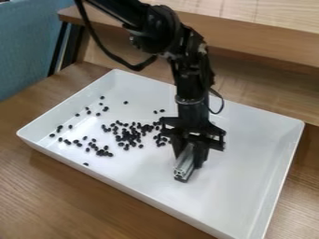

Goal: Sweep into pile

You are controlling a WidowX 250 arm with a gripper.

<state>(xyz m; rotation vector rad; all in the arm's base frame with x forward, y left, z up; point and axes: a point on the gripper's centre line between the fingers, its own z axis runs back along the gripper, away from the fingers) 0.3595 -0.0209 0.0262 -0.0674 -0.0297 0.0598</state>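
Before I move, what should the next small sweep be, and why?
Probably ease the metal bar in the tool a little toward the picture's left, low along the tray. The black beans all lie on that side, and a few loose ones sit between bar and densest patch, so this should gather them.

arm cropped above, tray cropped below, grey bar partly hidden by claw
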